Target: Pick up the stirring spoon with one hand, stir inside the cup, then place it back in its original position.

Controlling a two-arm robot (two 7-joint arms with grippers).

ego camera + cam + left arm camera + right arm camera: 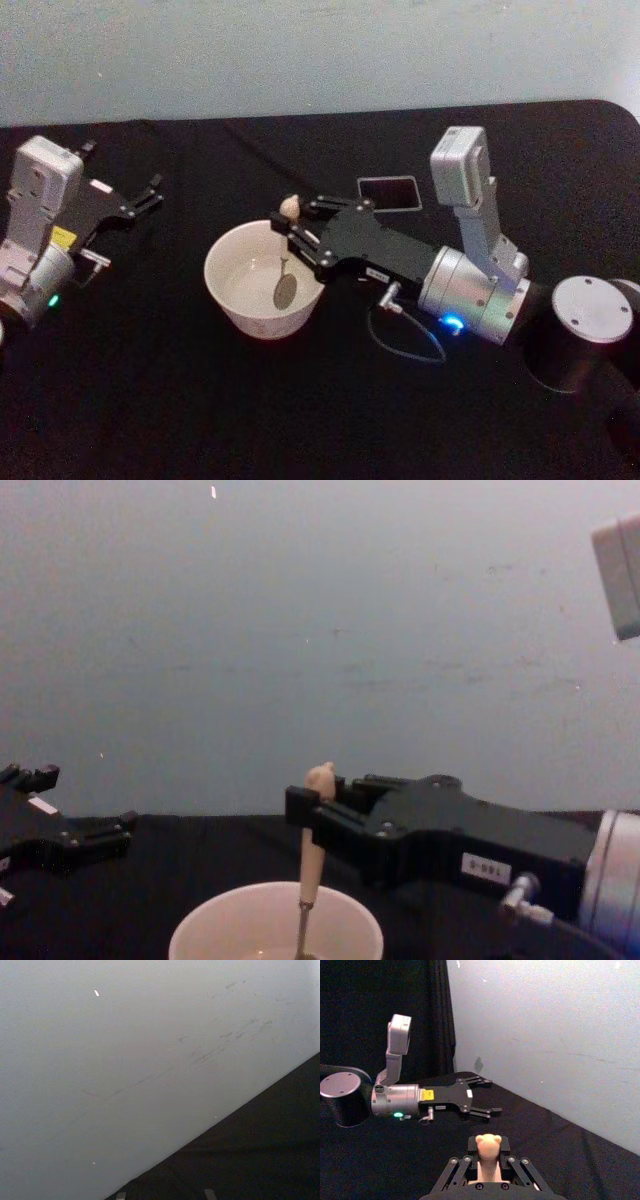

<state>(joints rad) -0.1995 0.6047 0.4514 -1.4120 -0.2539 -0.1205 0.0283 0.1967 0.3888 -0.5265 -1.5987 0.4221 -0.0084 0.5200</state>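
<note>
- right gripper [298, 228], centre of the head view, clenched on the stirring spoon [284, 290] just below its bear-head knob;
- spoon nearly upright, its bowl down inside the cup [255, 320], lower centre-left;
- left gripper [152, 195], left edge, fingers spread, holding nothing, well apart from the cup;
- dark holder box [388, 192] behind the right gripper, on the black table [200, 420]

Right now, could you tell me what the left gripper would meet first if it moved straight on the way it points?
Nothing on the table, it seems: the left gripper points past the cup toward the wall, though depth is unclear.
</note>
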